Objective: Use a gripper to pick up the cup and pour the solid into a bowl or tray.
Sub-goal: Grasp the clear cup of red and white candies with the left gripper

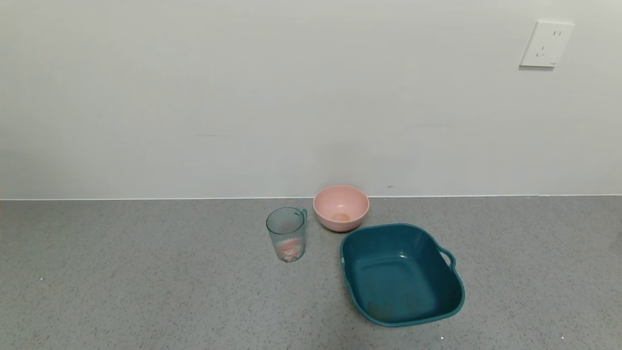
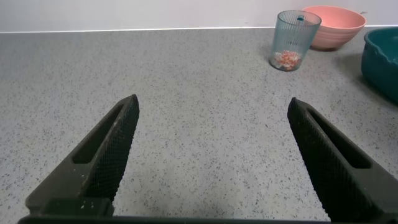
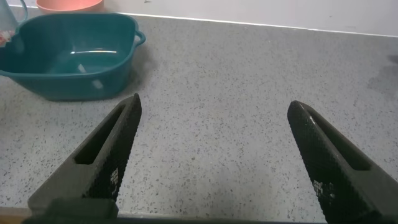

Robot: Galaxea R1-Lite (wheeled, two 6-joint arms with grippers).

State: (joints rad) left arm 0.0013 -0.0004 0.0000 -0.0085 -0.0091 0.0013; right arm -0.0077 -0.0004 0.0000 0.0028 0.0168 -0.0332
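The translucent pale blue-green cup (image 1: 286,234) stands upright on the grey counter, with white and orange-red solid pieces (image 1: 289,250) in its bottom. The dark teal tray (image 1: 401,273) lies empty to its right. The cup also shows in the left wrist view (image 2: 295,39), with the solid (image 2: 287,60) inside. The tray shows in the right wrist view (image 3: 70,55). My left gripper (image 2: 213,107) is open and empty, high over bare counter, far short of the cup. My right gripper (image 3: 214,106) is open and empty, off to the tray's right. Neither gripper shows in the head view.
A pink bowl (image 1: 341,207) stands behind the cup and tray, near the white wall. A wall socket (image 1: 545,43) is at the upper right. The speckled grey counter (image 1: 146,282) stretches wide on both sides.
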